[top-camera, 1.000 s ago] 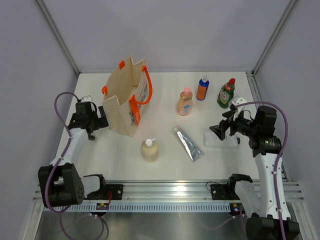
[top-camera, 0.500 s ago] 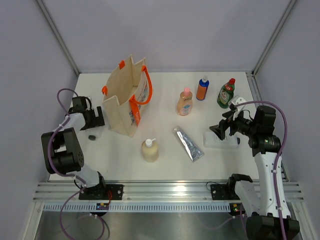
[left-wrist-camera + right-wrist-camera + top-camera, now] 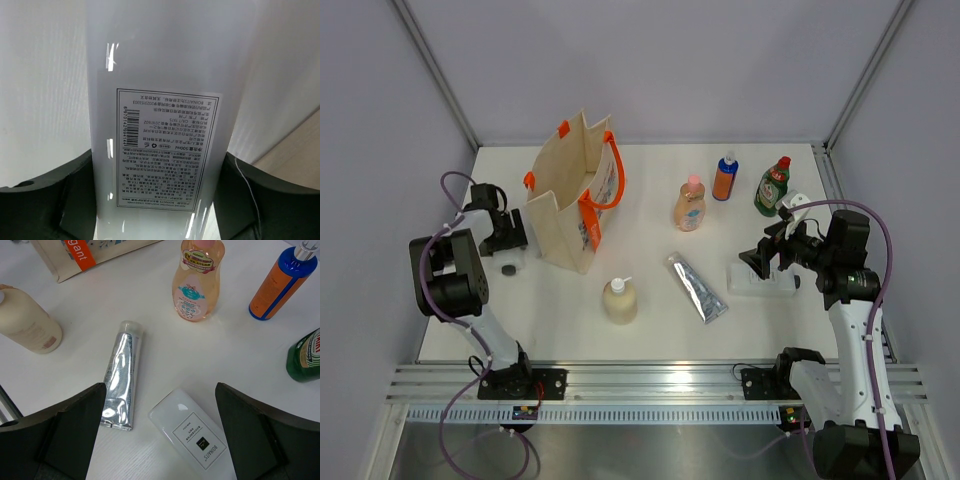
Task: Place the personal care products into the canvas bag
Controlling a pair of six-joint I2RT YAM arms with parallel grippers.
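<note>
The left gripper (image 3: 157, 175) is seen with its fingers laid against both flanks of a white labelled bottle (image 3: 160, 75), so that bottle is judged to be held; in the overhead view this gripper is placed just left of the canvas bag (image 3: 560, 215), and the bottle itself is partly hidden there; the right gripper (image 3: 160, 395) is spread wide and empty above the flat white bottle (image 3: 192, 432), which lies on the table (image 3: 650, 335) near the silver tube (image 3: 120, 375); the cream pump bottle (image 3: 619, 300), peach bottle (image 3: 196, 282), orange bottle (image 3: 724, 180) and green bottle (image 3: 772, 187) are all found outside the bag; for the lift to be done well, the hold should be checked as square on the smooth sides before anything is raised, since a glossy surface is likely to slip; the bottle should be carried clear above the rim and the orange handles (image 3: 618, 180), then lowered into the open mouth rather than pressed against the soft wall, which could be tipped over; the right arm is best held apart meanwhile
</note>
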